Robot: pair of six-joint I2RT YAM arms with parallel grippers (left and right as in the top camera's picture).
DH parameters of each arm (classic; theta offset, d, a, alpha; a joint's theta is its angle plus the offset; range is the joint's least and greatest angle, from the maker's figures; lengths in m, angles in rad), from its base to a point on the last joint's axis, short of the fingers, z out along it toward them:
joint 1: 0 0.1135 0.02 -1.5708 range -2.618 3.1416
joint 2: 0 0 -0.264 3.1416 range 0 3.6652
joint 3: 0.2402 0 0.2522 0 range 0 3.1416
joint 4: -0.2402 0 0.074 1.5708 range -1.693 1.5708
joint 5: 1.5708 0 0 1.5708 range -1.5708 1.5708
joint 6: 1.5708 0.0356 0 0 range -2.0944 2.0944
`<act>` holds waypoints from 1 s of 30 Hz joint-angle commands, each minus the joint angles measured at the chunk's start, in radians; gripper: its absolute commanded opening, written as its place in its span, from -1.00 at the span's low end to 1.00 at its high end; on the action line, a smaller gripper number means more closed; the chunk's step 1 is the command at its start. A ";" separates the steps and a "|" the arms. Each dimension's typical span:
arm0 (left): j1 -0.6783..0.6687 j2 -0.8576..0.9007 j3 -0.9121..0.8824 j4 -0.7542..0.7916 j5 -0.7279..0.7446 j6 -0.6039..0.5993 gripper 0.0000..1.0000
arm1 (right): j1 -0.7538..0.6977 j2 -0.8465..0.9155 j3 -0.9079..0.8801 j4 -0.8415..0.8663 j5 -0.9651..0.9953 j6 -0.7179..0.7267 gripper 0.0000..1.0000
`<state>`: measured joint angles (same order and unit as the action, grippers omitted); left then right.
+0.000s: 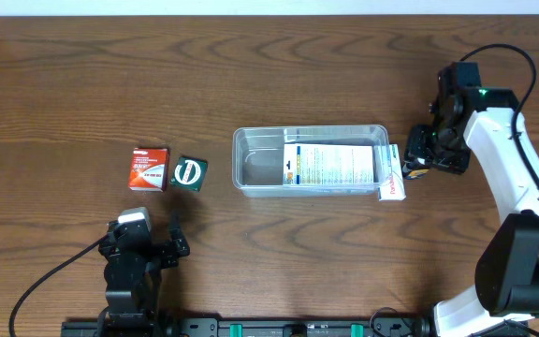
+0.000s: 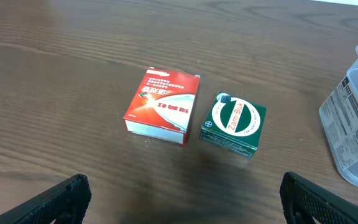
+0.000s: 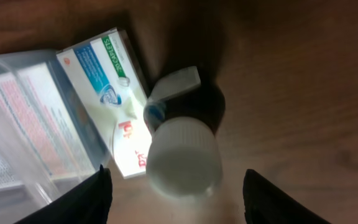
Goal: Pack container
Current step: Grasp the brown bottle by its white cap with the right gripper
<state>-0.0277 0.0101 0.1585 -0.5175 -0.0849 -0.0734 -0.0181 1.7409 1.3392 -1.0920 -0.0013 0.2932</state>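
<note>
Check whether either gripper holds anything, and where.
Nothing is held. The left gripper is open; the right gripper is open around the white-capped bottle, not touching it.

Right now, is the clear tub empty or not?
Not empty: the container holds one white printed box lying flat; its left end is bare.

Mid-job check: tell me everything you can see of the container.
The container is a clear, colourless plastic tub, rectangular with rounded corners and a rim, standing upright and open near the middle of the table. A white printed box lies flat inside, filling its right part; the left part looks bare. A small white box lies outside against its right end.
</note>
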 commanded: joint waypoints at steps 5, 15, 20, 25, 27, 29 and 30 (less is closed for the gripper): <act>0.005 -0.006 -0.007 -0.001 -0.002 0.009 0.96 | -0.003 -0.003 -0.062 0.102 -0.003 0.029 0.19; 0.005 -0.006 -0.007 -0.001 -0.002 0.009 0.96 | -0.025 0.001 -0.114 0.180 0.005 0.051 0.01; 0.005 -0.006 -0.007 -0.001 -0.002 0.009 0.96 | -0.045 0.001 -0.114 0.120 0.004 0.140 0.19; 0.005 -0.006 -0.007 -0.001 -0.002 0.009 0.96 | -0.047 0.001 -0.114 0.113 -0.018 0.201 0.24; 0.005 -0.006 -0.007 -0.001 -0.002 0.010 0.96 | -0.047 0.001 -0.114 0.112 -0.018 0.230 0.24; 0.005 -0.006 -0.007 -0.001 -0.002 0.009 0.96 | -0.047 0.001 -0.114 0.111 -0.018 0.254 0.20; 0.005 -0.006 -0.007 -0.001 -0.002 0.009 0.96 | -0.047 0.001 -0.114 0.111 -0.018 0.270 0.18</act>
<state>-0.0277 0.0101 0.1585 -0.5175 -0.0849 -0.0734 -0.0578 1.7409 1.2327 -0.9779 -0.0124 0.4866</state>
